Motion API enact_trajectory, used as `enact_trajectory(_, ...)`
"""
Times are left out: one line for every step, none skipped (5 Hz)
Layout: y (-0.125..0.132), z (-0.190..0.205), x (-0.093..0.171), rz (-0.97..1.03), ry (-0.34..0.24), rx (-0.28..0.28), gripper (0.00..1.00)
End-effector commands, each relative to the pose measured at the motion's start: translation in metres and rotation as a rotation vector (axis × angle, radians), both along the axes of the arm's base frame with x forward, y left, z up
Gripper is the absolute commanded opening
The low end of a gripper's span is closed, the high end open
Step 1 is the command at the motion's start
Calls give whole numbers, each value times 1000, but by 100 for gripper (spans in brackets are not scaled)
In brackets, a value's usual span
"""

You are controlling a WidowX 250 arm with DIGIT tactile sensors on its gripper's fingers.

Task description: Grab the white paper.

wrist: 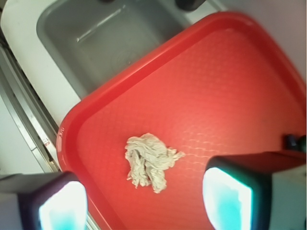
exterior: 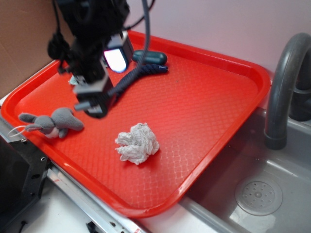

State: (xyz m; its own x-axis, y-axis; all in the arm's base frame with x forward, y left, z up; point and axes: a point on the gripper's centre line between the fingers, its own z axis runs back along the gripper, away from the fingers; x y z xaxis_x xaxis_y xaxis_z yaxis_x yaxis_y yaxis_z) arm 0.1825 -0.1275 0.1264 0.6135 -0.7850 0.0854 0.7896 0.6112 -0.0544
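Your end effector (wrist: 144,201) hangs empty above the tray (exterior: 233,68) with its fingers (wrist: 228,196) apart, so line it up over the paper (exterior: 137,143) and drop straight down before closing. The paper lies loose mid-tray; the mouse (exterior: 53,122) lies near its left edge, well clear.

Red textured plastic tray (exterior: 214,92) holds 1 grey plush mouse (exterior: 54,121) near its left edge and a dark blue-teal oblong item (exterior: 154,58) at the back; grey sink basin (exterior: 262,204) and grey faucet (exterior: 284,82) sit beside it.
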Motion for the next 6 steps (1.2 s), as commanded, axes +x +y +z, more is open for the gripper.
enact_trajectory(-12,-33,-11,11,0,66,100)
enact_trajectory(-11,-62,-15,51,18,122,100)
enact_trajectory(-10,-85,-12,86,42,162,100)
enact_trajectory(-12,-107,-8,81,62,153,100)
enact_trajectory(-15,-116,-6,101,83,191,100)
enact_trajectory(-13,-117,-6,128,62,206,0)
